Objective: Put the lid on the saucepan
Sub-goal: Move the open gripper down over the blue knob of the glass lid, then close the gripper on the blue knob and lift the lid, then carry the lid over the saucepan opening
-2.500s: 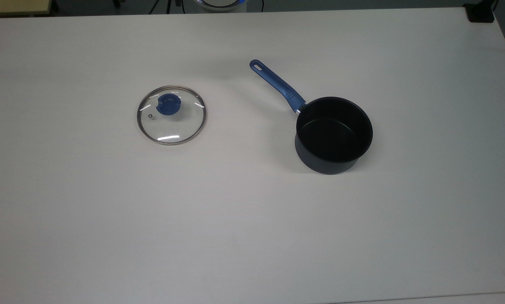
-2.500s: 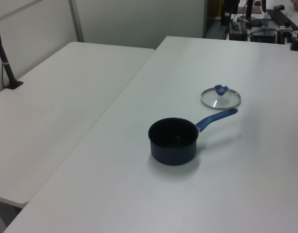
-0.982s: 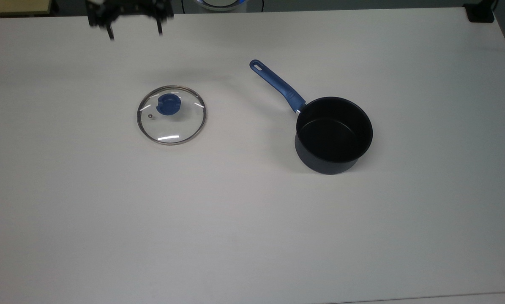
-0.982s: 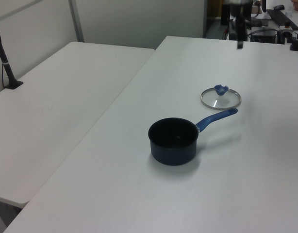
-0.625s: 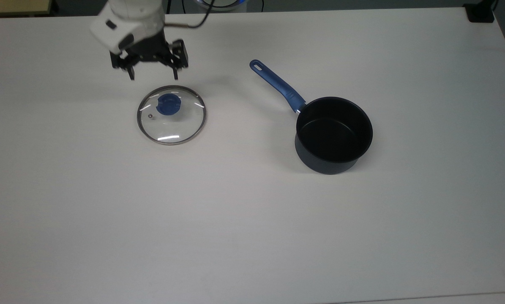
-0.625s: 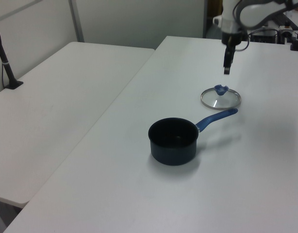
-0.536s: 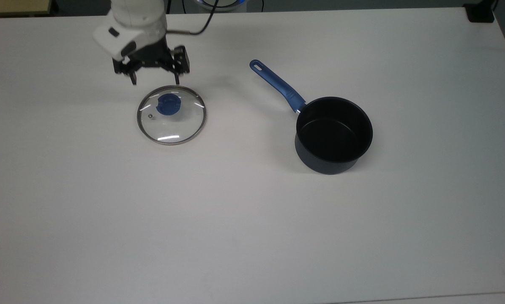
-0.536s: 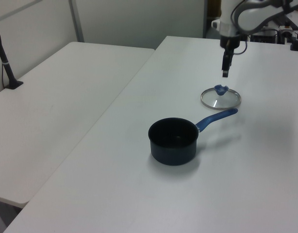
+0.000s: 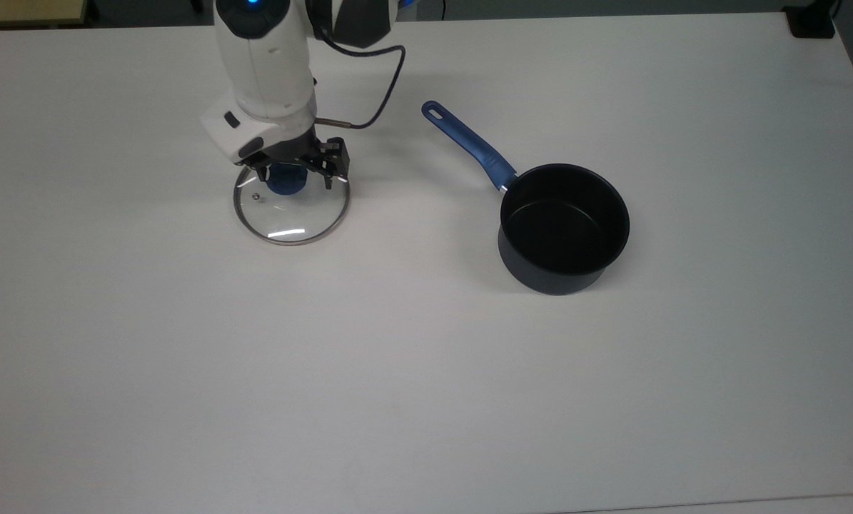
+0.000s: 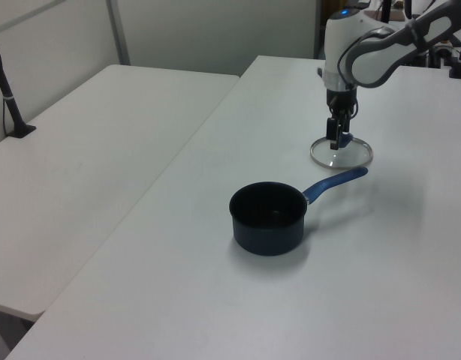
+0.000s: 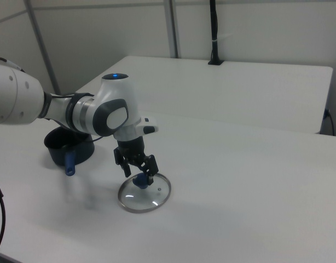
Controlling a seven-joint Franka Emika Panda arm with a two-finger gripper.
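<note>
I am hovering my end effector (image 9: 294, 173), fingers spread, around the blue knob (image 9: 284, 182) of the lid (image 9: 291, 205), which is lying flat on the tabletop (image 9: 426, 371), well apart from the saucepan (image 9: 563, 228). Glass is probably slippery and fragile, so I am judging the knob the safest hold.

Navy saucepan (image 9: 564, 235), blue-knobbed clear lid (image 9: 290, 214), white table (image 9: 426, 371)

So the whole setup sits on a big white table (image 9: 412, 371), plain matte top. In the left view, a second white table (image 10: 88, 142) butts up against its left side. A black pole (image 10: 7, 90) stands on that one's far left corner with a cable running down it. Far right of the left view, dark equipment (image 10: 411, 37) crowds the background.
</note>
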